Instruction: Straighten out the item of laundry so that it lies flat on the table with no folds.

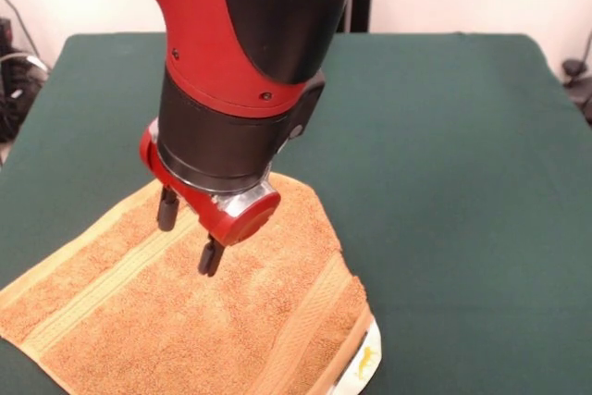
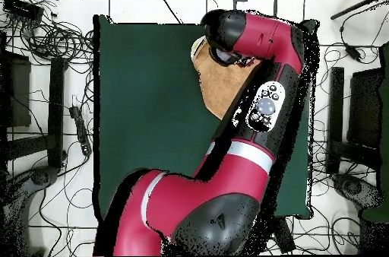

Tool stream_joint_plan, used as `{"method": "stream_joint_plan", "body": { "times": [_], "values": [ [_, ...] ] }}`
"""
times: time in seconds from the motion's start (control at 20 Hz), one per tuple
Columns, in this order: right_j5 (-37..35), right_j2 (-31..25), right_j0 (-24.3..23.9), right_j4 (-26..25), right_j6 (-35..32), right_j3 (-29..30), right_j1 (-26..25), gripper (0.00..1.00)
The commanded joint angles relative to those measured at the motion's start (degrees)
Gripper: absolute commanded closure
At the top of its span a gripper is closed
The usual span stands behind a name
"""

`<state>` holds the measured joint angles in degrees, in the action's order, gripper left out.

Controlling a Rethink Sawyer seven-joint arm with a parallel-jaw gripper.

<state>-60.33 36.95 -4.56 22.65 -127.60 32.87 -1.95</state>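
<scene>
The table (image 1: 462, 136) spreads around the arm (image 1: 250, 34). The towel (image 1: 185, 312) lies directly beneath the gripper (image 1: 189, 234), mostly spread. The gripper hovers over it, fingers (image 1: 166, 210) apart, holding nothing.

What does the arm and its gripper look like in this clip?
The arm is glossy red with black shell panels and a black wrist collar. A red end cap with a silver ring carries the gripper, which has two short black fingers. From overhead, a grey-white button pad sits on the forearm, with a white band lower down.
</scene>
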Motion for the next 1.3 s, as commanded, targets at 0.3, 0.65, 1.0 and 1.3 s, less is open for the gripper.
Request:
{"method": "stream_joint_plan", "body": {
  "times": [0.3,0.65,1.0,1.3],
  "values": [
    [-0.7,-9.1,5.6,0.6,-9.8,19.6,5.8,0.00],
    [-2.2,-8.7,7.1,1.4,-11.5,23.2,9.0,0.00],
    [1.4,-8.8,6.0,0.3,-10.2,20.2,6.0,0.00],
    [5.1,-8.9,4.7,-0.4,-9.2,16.8,2.8,0.00]
  ]
}}
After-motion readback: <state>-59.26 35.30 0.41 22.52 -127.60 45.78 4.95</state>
